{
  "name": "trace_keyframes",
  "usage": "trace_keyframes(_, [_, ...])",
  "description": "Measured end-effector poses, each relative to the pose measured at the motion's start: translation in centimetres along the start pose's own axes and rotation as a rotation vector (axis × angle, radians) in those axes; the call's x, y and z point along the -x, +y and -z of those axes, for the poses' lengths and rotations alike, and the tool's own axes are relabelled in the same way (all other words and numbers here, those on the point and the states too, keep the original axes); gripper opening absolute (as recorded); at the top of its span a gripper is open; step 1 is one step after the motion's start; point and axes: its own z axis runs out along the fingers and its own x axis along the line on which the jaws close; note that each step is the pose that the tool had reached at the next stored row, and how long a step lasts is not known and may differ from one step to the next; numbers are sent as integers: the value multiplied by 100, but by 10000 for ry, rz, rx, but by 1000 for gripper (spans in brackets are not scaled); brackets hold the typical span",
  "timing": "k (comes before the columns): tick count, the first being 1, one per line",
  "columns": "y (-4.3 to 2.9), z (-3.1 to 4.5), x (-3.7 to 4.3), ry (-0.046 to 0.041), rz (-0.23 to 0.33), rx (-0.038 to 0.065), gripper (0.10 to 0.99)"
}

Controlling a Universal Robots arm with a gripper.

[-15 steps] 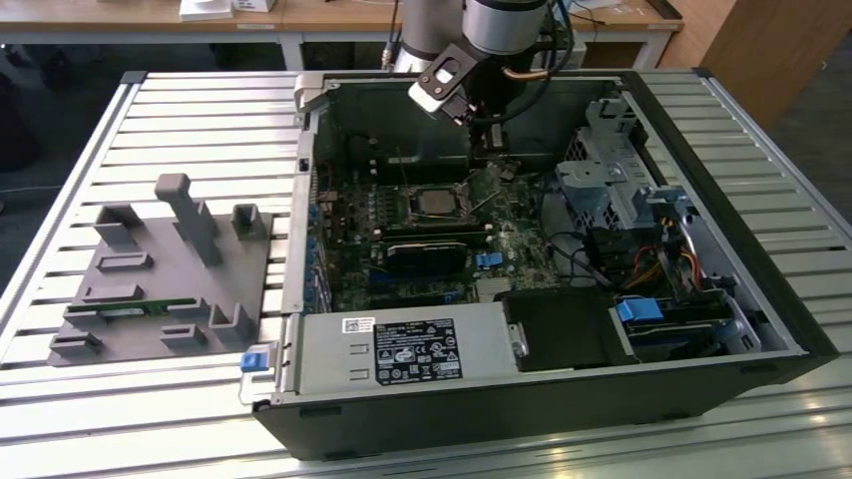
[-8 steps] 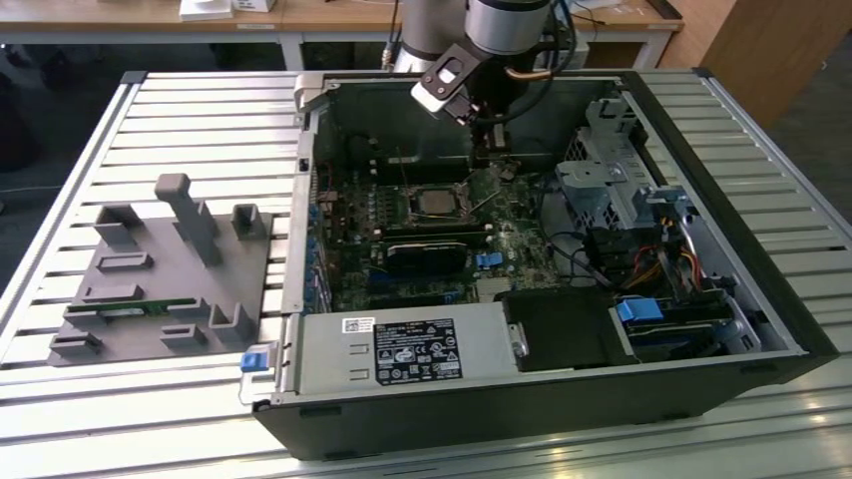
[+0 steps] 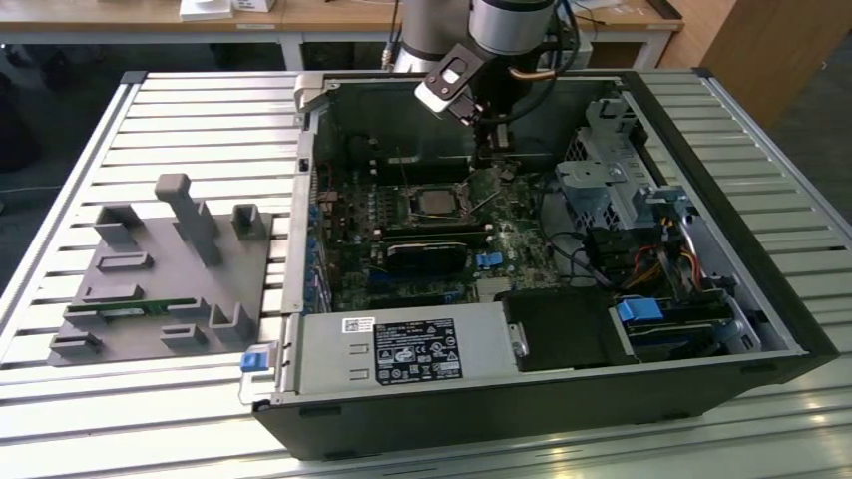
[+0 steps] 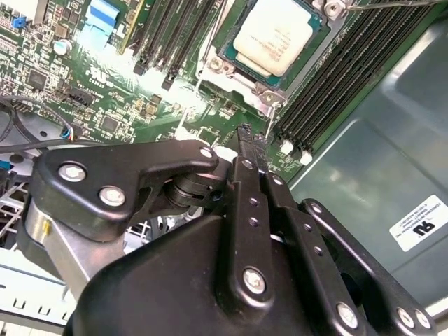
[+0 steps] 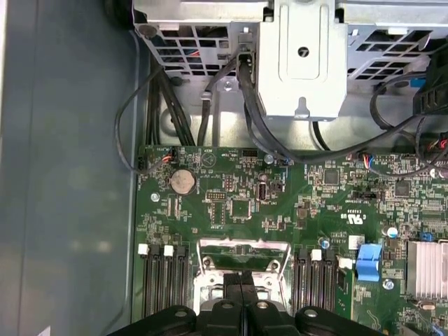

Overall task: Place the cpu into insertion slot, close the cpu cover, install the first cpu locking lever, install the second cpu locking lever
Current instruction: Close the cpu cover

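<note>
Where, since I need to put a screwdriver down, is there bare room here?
Bare slats of the table lie around the grey fixture at the exterior view's left, and along the near wall of the computer case. Inside, the motherboard, gripper and cables crowd everything.

Circuit board (image 5: 238, 203): green, speckled with small black and silver parts. Chip (image 4: 276, 35): dull silver-beige top. Gripper (image 4: 244, 136): matte black. Connector (image 5: 369, 260): bright blue. Case wall (image 5: 70, 175): dark grey-green. Table (image 3: 134, 120): pale grey, slat-striped. Holder block (image 3: 160, 289): plain mid-grey.
</note>
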Motion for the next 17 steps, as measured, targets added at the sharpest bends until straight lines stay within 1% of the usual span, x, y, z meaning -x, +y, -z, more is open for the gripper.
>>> trace_keyframes(5, [55,-12,1,1,-1,-7,122])
trace_keyframes(12, [162,-37,3,2,-1,-16,122])
trace_keyframes(17, [226,-63,6,-19,10,-59,122])
